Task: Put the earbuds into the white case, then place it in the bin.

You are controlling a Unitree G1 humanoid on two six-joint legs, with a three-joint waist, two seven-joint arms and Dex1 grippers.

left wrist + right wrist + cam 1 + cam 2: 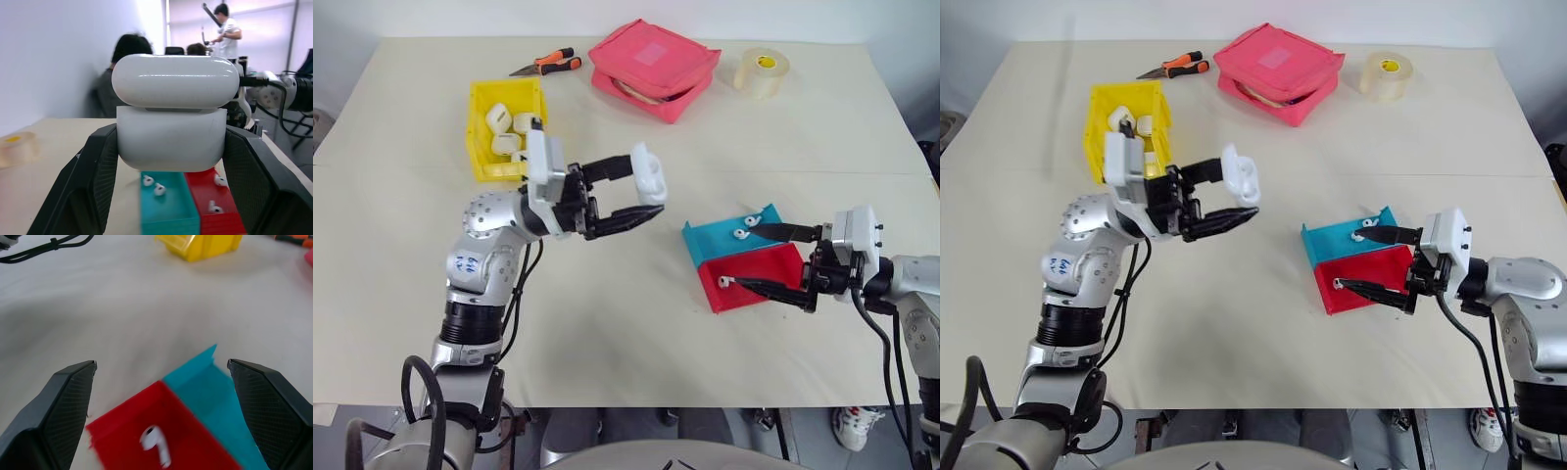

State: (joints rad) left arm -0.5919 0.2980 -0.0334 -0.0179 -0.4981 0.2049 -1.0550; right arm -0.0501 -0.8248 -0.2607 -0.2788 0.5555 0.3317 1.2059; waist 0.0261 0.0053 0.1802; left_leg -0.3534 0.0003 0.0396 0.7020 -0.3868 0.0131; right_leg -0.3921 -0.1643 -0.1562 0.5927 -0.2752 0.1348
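the white case (172, 127) between the left jaws hides the far ends of the blue tray (168, 208) and red tray (217, 210). between the right jaws, one earbud (156, 444) is blurred; the yellow bin (200, 246) beyond them is cut off.

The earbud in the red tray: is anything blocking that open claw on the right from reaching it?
Nothing visible blocks it. The right gripper stands open at the edge of the red tray, and the earbud lies bare in that tray, in line with the gap between the fingers. The blue tray sits beside it, not between them.
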